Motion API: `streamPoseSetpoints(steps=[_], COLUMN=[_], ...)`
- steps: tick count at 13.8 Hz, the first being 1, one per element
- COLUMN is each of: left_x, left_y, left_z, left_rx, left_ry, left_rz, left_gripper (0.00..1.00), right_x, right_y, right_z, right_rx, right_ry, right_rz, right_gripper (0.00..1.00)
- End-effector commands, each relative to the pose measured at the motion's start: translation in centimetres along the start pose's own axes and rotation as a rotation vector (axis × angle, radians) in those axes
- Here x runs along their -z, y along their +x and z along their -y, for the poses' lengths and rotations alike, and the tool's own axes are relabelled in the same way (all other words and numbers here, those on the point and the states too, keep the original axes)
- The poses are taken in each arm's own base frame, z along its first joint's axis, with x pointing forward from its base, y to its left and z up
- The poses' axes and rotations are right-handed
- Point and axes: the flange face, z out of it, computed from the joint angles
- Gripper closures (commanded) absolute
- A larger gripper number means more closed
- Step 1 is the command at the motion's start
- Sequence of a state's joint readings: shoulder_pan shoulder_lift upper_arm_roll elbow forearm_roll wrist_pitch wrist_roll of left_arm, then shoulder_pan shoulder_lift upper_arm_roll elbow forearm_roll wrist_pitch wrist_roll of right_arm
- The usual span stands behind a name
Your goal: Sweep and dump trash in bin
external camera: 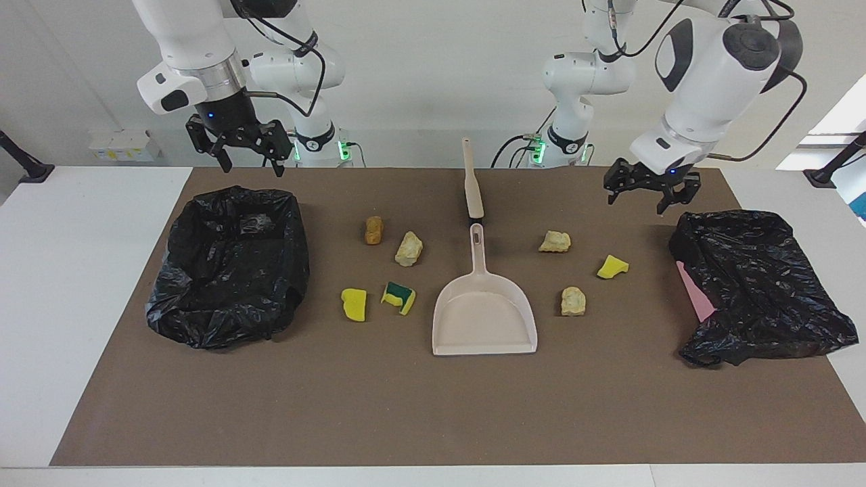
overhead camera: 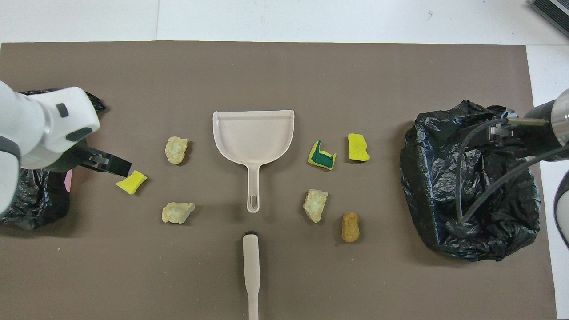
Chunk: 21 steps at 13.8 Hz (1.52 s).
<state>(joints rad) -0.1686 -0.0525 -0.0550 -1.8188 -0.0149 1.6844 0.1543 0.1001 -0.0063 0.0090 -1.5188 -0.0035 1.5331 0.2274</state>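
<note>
Brown mat (external camera: 433,406), your stock: seven trash scraps (external camera: 408,248) mid-counter beside dustpan (external camera: 484,318); left gripper (external camera: 643,191) and right gripper (external camera: 245,147) raised, both spread.

Two big white robot arms

The right arm (external camera: 196,47) and left arm (external camera: 710,74) are smooth and round, with black patches, thin black cables, silver rings and tiny green lights.
</note>
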Motion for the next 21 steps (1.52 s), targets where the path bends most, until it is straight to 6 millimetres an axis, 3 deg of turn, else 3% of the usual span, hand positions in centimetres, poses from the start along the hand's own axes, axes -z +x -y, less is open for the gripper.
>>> streamPoseSetpoints(steps=[1,3,6,9,12,14,16,18,21], left_x=[-2.9,-3.6,-5.6,-9.2,-13.2,-15.4,-17.9,-20.2,-22.5], left_y=[-4.0,-5.7,-8.2,-12.1,-14.9,-17.1,-18.9,-19.6,-20.2], left_z=[-4.9,-8.4,-14.2,-21.1,-25.8,-29.7,-31.7,-32.5,-34.0], left_rx=[-0.090,-0.154,-0.161,-0.126,-0.098,-0.055,-0.012,0.018,0.129], left_ry=[0.006,0.008,-0.007,0.009,0.026,0.023,0.017,0.022,0.006], left_rz=[-0.016,-0.005,0.018,0.020,0.021,-0.006,-0.026,-0.024,-0.018], left_gripper=[0.00,0.00,0.00,0.00,0.00,0.00,0.00,0.00,0.00], right_x=[-1.3,-2.7,-6.6,-10.3,-15.0,-17.0,-18.7,-21.8,-24.7], right_y=[0.6,1.4,2.4,2.5,1.6,1.1,1.2,0.0,-1.8], right_z=[2.1,4.5,10.6,16.9,23.9,29.0,32.3,35.8,38.4], right_rx=[0.046,0.079,0.068,0.053,0.083,0.075,0.080,0.078,0.121], right_ry=[0.012,0.018,0.018,0.014,0.029,0.028,0.028,0.006,0.000], right_rz=[-0.011,-0.025,-0.033,-0.030,-0.028,-0.027,-0.027,-0.016,-0.027], right_gripper=[0.00,0.00,0.00,0.00,0.00,0.00,0.00,0.00,0.00])
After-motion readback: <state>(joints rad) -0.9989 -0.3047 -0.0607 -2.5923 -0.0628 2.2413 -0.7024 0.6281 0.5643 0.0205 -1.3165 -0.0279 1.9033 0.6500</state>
